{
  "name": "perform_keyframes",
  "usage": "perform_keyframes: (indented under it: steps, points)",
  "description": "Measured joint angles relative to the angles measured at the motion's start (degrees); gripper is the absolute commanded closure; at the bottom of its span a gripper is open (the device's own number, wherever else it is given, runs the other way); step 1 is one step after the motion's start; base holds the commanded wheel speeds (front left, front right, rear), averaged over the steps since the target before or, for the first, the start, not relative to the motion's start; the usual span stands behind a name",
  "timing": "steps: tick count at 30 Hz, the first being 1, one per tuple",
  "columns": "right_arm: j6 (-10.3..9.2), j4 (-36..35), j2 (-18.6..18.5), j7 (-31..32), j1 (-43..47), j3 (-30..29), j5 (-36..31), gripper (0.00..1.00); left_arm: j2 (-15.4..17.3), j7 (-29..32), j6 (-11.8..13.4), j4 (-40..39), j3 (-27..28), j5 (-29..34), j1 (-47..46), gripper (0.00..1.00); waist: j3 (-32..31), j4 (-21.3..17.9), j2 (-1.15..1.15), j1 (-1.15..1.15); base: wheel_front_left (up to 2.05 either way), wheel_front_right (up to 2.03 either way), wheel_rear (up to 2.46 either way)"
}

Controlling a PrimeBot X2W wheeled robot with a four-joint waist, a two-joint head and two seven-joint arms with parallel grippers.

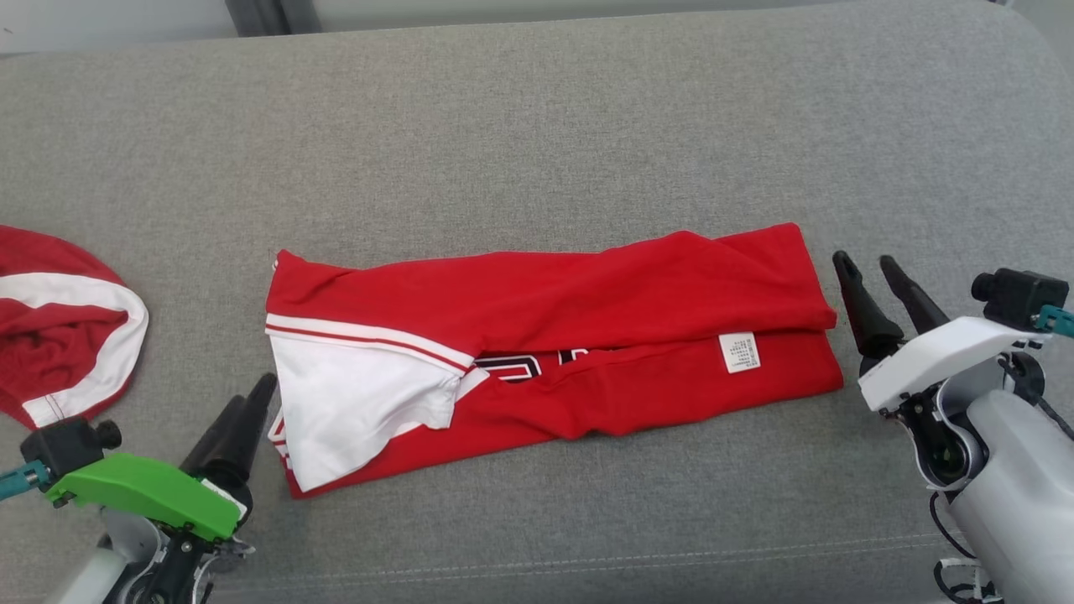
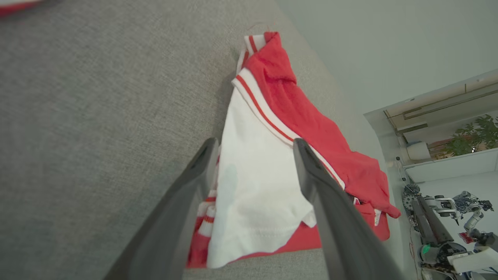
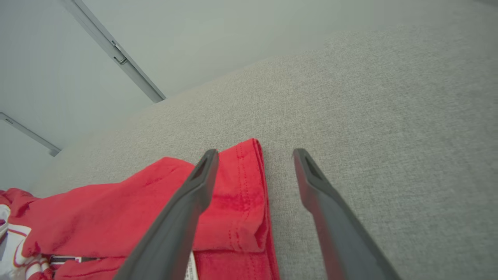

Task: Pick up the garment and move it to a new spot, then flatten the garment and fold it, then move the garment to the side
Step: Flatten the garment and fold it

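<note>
At the left end, the left gripper point(image 2: 255, 144) hangs released, its fingers spread wide with nothing between them, aimed at the loose white sleeve point(image 1: 352, 394). The sleeve lies on top of the garment point(image 1: 587, 335), a red jersey folded lengthwise into a long band across the middle of the grey cushion point(image 1: 537, 126). The risk here, as I judge it, is a pinch that takes only that sleeve: the layers beneath would slide and the fold would open. Across the middle the upper flap is rumpled and falls short of the lower edge, so a crosswise fold made now would press those creases in. A lift from the two ends could also let the band sag and spill. Near the care label point(image 1: 739, 352) the layers are stacked at the hem. The right gripper point(image 1: 864, 262) waits just beside that end, likewise open and empty, with one finger over the red hem and the other over bare cushion. A shallow bite there could catch only the top layer, or snag the upholstery. As for the surroundings, a second red-and-white cloth point(image 1: 59, 335) lies at the far left, close to the left arm and well apart from the jersey. It takes up that side if the jersey is to be set down there; the right side looks open.
</note>
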Motion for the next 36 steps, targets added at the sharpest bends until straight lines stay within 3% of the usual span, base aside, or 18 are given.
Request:
perform_keyframes:
  steps: [10, 19, 22, 27, 29, 36]
  points:
    - [0.0, -6.62, 0.34, 0.0, 0.28, -7.43, -3.13, 0.0, 2.55, -7.89, -0.01, -2.85, -1.56, 14.39, -2.87, 0.0, -0.85, -0.21, 0.0, 0.0, 0.0, 0.0, 0.0]
    - [0.0, -14.25, 3.33, 0.0, 2.66, -9.94, -7.21, 0.0, 1.42, -8.58, 0.11, -1.71, -0.25, 22.12, -2.82, 0.0, -2.39, -0.8, 0.0, 0.0, 0.0, 0.0, 0.0]
    - [0.0, -15.73, 3.63, 0.0, 4.49, -11.09, -8.64, 0.0, 1.2, -8.58, 1.18, -1.62, 0.66, 26.04, -2.8, 0.0, -3.07, -1.14, 0.0, 0.0, 0.0, 0.0, 0.0]
    - [-1.67, -17.11, 4.43, -0.01, 7.15, -14.38, -12.74, 0.0, -1.46, -8.56, 3.35, -2.27, 7.03, 30.7, -2.75, 0.0, -4.02, -1.6, 0.0, 0.0, 0.0, 0.0, 0.0]
    - [-2.72, -18.64, 5.76, 0.0, 8.81, -15.02, -14.88, 0.0, -2.13, -8.56, 4.27, -3.15, 8.5, 36.17, -2.7, 0.0, -4.57, -1.79, 0.0, 0.0, 0.0, 0.0, 0.0]
    - [-3.7, -22.08, 7.6, -0.01, 12.22, -15.05, -19.27, 0.0, -5.83, -8.56, 5.64, -4.85, 12.23, 42.61, 0.07, 0.0, -5.9, -2.24, 0.0, 0.0, 0.0, 0.0, 0.0]
